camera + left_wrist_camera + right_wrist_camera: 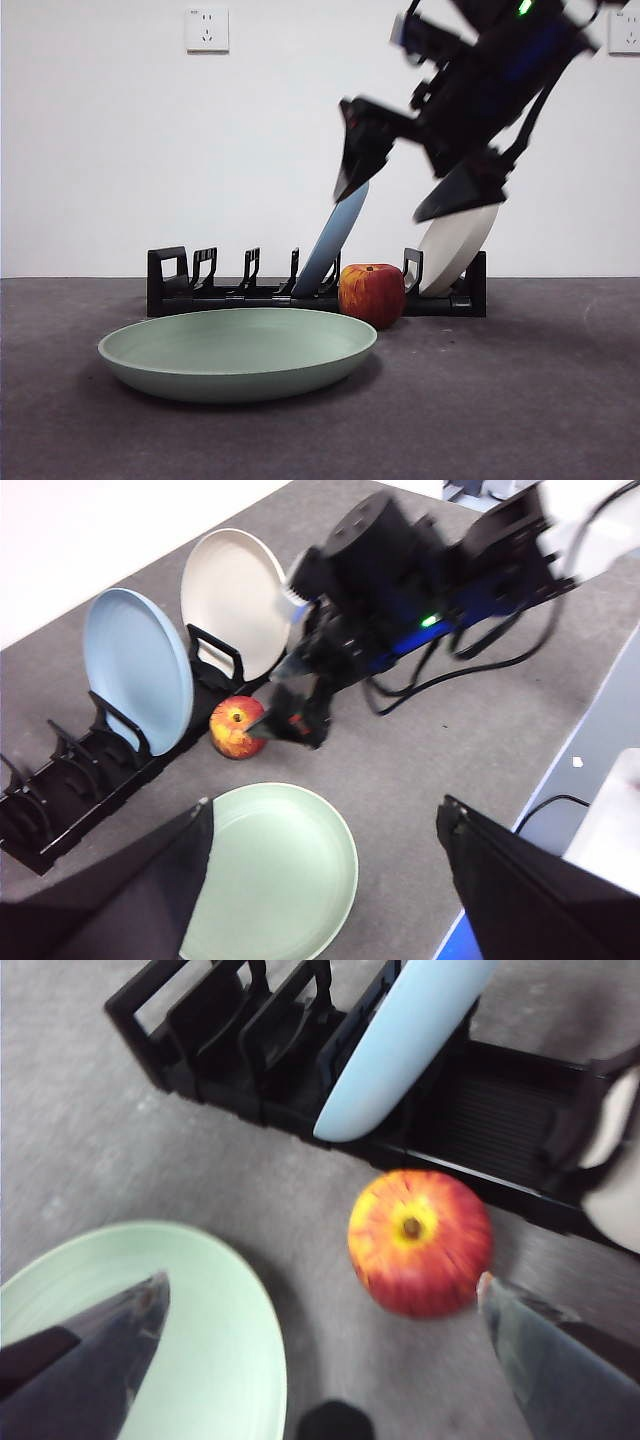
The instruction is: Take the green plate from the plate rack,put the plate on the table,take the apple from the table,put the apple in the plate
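The green plate lies flat on the table in front of the plate rack. The apple stands on the table between the rack and the plate's rim, upright. My right gripper hangs open above the apple, clear of it; in the right wrist view its jaws stand wide, with the apple closer to one jaw and the green plate under the other. My left gripper is open and empty, high above the green plate and the apple.
A light blue plate and a beige plate lean in the rack right behind the apple. The rack's other slots hold nothing. A white wall with sockets stands behind the table.
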`<state>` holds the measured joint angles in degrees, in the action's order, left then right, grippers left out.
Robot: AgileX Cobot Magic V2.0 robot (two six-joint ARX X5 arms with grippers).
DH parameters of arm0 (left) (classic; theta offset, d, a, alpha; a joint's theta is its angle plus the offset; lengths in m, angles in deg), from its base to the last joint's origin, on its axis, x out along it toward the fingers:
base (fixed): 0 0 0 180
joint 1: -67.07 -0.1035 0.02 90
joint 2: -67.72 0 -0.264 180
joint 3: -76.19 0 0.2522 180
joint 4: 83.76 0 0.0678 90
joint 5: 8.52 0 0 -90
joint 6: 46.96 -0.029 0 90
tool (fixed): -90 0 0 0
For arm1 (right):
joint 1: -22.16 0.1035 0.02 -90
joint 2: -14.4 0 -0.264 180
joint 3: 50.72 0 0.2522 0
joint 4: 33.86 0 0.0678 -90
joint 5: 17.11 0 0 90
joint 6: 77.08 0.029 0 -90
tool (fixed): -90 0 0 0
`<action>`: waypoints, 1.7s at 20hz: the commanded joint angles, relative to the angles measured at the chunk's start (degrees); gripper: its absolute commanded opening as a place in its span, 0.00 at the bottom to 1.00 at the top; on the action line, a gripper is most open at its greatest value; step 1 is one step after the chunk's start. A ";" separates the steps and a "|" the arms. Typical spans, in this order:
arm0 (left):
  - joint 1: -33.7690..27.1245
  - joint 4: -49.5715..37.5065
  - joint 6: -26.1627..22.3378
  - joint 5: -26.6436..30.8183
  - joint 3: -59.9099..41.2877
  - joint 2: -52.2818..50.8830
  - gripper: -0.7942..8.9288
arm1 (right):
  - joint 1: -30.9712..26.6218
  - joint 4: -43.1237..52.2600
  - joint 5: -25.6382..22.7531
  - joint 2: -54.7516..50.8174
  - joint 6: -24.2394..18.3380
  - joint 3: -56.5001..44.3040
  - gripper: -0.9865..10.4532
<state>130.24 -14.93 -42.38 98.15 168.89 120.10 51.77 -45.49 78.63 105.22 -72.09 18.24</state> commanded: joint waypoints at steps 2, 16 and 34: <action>0.11 0.28 1.46 -0.42 -0.13 -0.04 0.47 | 0.09 5.77 -2.82 5.79 2.05 0.15 0.72; 0.11 0.24 1.46 -0.44 -0.13 -0.02 0.47 | -0.35 6.84 -7.61 15.93 1.97 6.29 0.72; 0.11 0.77 1.46 -0.55 -0.13 -0.02 0.47 | -0.72 9.81 -10.56 19.93 4.17 6.32 0.32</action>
<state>130.24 -14.10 -41.31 97.76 168.89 120.12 51.07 -35.89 68.27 124.15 -68.70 24.45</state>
